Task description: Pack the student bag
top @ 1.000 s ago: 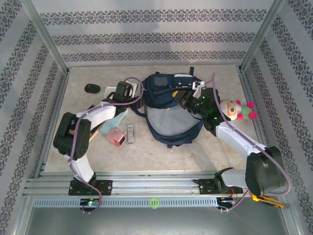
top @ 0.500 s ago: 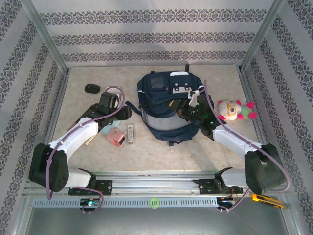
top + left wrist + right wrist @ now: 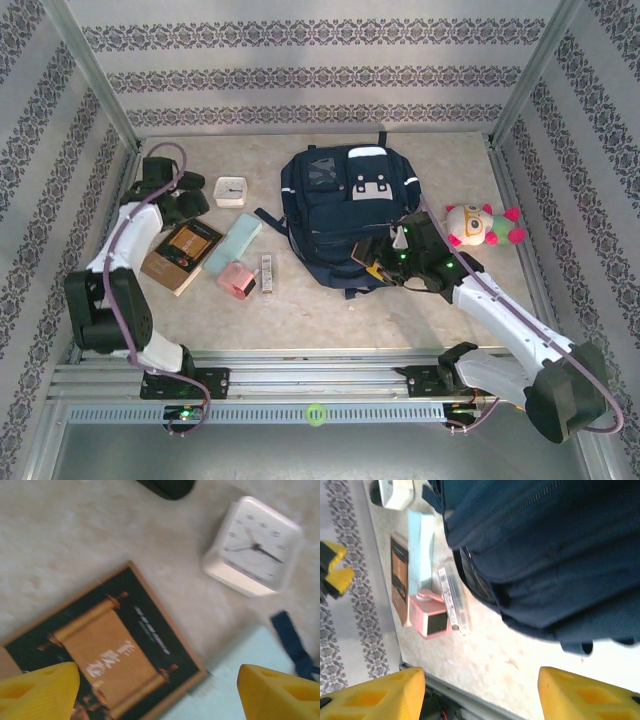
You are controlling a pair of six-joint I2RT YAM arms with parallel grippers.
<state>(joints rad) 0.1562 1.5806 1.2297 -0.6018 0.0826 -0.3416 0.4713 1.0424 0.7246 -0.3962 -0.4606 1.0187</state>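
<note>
Bag (image 3: pixel 345 215) lies on the bench (image 3: pixel 320 310); with both jaws open and empty, set your left pair squarely across the book (image 3: pixel 100 650) edge before closing.

Tabletop (image 3: pixel 300 322): pale marbled beige, matt, lying below the left gripper's (image 3: pixel 160 695) jaws. Walls (image 3: pixel 320 75) beyond and to either side of the jaws: grey-white paper, dark ornamental bands. Aluminium posts (image 3: pixel 92 75) at the corners; slotted rail (image 3: pixel 320 378) in front. Light even, diffuse.

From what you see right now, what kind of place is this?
Probably a robot test cell: aluminium frame posts, wallpapered panels, and the student bag on a small table.
</note>
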